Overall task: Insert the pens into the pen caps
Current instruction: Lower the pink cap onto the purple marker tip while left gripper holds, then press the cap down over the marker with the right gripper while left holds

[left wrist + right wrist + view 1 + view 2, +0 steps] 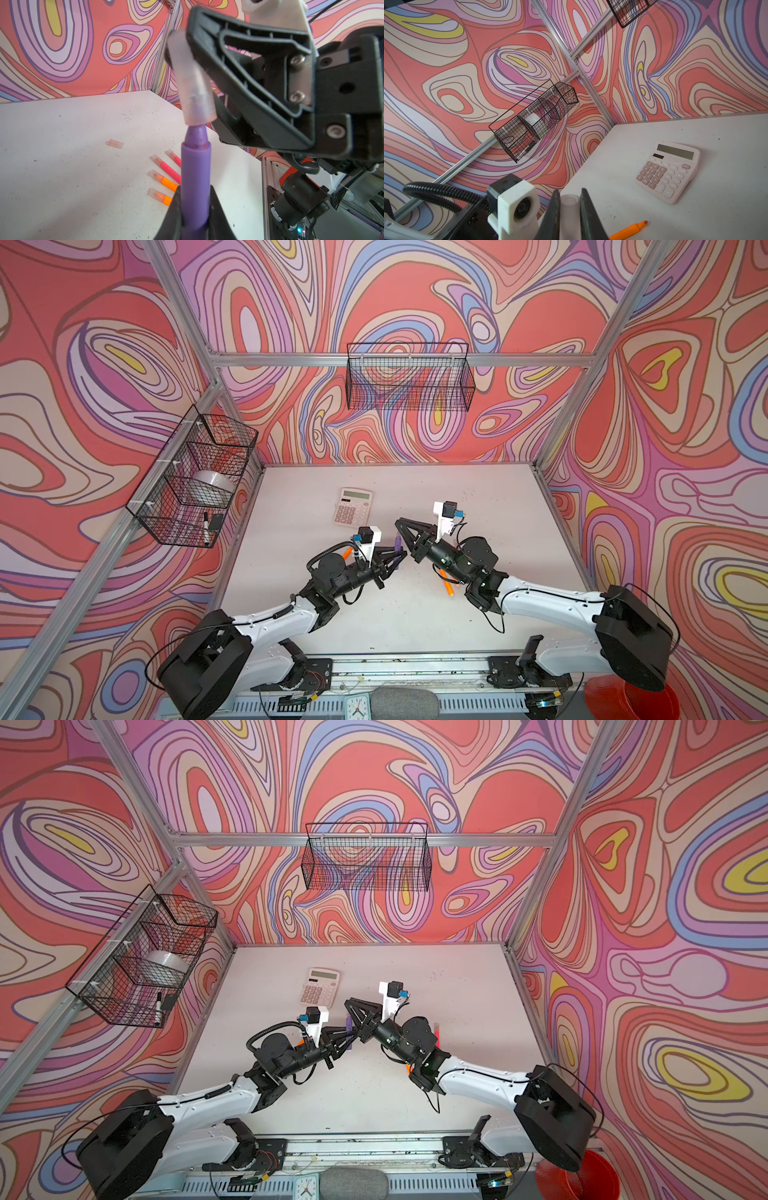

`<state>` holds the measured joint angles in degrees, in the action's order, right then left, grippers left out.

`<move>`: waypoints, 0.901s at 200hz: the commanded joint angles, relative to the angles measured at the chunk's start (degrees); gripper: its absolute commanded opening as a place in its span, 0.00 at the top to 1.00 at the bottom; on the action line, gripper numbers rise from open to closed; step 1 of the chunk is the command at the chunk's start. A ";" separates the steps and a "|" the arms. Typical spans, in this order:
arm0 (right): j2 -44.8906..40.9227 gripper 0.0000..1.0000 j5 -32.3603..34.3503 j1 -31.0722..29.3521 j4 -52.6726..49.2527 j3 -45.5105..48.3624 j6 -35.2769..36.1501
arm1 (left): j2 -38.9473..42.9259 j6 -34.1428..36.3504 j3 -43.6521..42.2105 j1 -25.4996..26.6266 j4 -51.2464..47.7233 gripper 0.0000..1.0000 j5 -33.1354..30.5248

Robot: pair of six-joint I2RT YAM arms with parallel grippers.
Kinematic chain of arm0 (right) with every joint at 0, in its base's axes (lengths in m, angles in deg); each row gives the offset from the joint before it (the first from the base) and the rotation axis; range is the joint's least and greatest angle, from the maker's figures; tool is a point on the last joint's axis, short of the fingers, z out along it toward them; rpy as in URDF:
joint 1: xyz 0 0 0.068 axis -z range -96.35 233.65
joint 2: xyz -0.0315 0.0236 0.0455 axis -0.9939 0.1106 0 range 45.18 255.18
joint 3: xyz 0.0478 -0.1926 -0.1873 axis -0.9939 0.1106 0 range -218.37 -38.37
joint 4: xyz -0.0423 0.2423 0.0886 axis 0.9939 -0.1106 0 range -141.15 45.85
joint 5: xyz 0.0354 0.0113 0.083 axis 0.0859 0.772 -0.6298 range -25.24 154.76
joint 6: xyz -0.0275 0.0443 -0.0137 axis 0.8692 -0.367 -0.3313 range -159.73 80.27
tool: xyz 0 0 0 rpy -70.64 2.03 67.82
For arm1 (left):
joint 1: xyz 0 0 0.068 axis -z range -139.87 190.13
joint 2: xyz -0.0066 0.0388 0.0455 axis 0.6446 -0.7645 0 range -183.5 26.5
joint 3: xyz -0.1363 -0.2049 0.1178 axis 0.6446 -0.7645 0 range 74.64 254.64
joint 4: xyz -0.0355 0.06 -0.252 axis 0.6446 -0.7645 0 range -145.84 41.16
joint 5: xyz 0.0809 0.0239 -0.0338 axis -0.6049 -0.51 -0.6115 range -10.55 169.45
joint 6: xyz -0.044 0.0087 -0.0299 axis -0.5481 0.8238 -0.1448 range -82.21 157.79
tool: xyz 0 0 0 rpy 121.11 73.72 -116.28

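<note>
My left gripper [194, 199] is shut on the purple pen [195, 176], which points up with its tapered tip bare. My right gripper [569, 199] is shut on a pale translucent pen cap [569, 207]. In the left wrist view that cap [193, 83] rests with its open end on the pen's tip, tilted. In both top views the two grippers [402, 558] [399, 524] meet mid-table around the purple pen [397, 545] [349, 1023]. On the table lie two pink pens [166, 166] and two orange pens [162, 179] with caps on, a loose cap [115, 143], and an uncapped orange pen [631, 229].
A pink calculator [352, 507] lies behind the grippers. A wire basket [195, 477] on the left wall holds a black-and-white marker [205, 526]; another basket [409, 377] hangs on the back wall. Orange pens [446, 585] lie under the right arm.
</note>
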<state>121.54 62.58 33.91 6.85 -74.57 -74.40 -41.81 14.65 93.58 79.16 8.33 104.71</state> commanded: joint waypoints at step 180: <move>-10.61 0.52 2.25 -1.12 -20.18 -1.32 9.24 | 0.23 0.90 -0.59 0.17 3.89 1.00 -0.07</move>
<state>110.56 65.73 32.93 -6.94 -70.73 -65.75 -41.84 14.68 92.49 79.31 9.68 104.93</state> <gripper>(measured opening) 0.518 0.169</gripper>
